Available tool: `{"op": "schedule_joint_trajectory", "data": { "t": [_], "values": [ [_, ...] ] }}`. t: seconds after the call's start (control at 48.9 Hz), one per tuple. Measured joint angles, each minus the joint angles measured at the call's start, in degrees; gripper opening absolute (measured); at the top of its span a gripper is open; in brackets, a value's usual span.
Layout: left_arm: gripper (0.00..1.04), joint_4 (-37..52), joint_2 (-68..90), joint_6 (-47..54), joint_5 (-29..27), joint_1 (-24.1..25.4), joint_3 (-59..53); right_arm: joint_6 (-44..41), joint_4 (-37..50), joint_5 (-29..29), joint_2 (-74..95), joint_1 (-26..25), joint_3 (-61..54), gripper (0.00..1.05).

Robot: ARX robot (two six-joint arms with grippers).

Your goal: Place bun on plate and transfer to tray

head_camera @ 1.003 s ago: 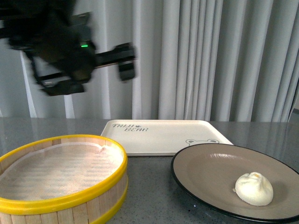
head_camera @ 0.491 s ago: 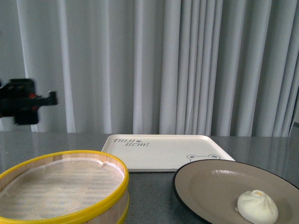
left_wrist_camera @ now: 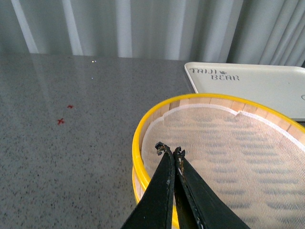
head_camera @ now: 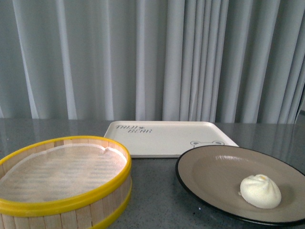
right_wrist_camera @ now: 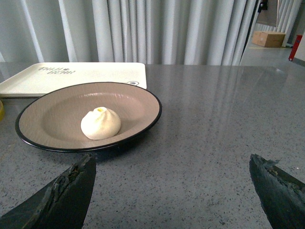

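Note:
The cream-white bun (head_camera: 260,191) (right_wrist_camera: 100,123) lies on the beige-brown, black-rimmed plate (head_camera: 209,176) (right_wrist_camera: 52,114) at the front right of the table. Behind the plate lies the cream tray (head_camera: 162,136) (right_wrist_camera: 86,71) (left_wrist_camera: 257,86) with dark lettering and a bear print, nothing on it. Neither arm shows in the front view. My left gripper (left_wrist_camera: 169,150) is shut with nothing in it, its tips over the near rim of the steamer basket. My right gripper (right_wrist_camera: 174,164) is open wide above bare table, short of the plate and a little to its side.
A yellow-rimmed wooden steamer basket (head_camera: 102,191) (left_wrist_camera: 138,143) with a white cloth liner stands at the front left, beside the plate. Grey speckled tabletop (right_wrist_camera: 214,119) stretches around it all. Grey curtains (head_camera: 167,57) hang behind the table. Small red marks (left_wrist_camera: 61,121) dot the table.
The left arm, raised at the upper left a second ago, has swung left and out of the front view. The bun, plate and tray keep their places.

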Motion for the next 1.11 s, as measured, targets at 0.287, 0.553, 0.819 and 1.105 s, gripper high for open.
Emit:
{"op": "schedule_joint_trajectory", "data": {
  "t": [0.287,0.553,0.819,1.105],
  "values": [
    [0.04,-2.10,-10.95,0.02,4.52,4.74,-8.48,0.00,0.00,0.00,0.00,0.00,0.00,0.96],
    [0.04,-6.84,-19.45,0.02,4.85,4.74,-12.35,0.00,0.00,0.00,0.00,0.00,0.00,0.96],
    [0.04,-8.09,-24.79,0.04,4.87,4.74,-15.69,0.00,0.00,0.02,0.00,0.00,0.00,0.96],
    [0.04,-17.79,-35.52,0.04,4.85,4.74,-15.76,0.00,0.00,0.00,0.00,0.00,0.00,0.96]
  ]
}}
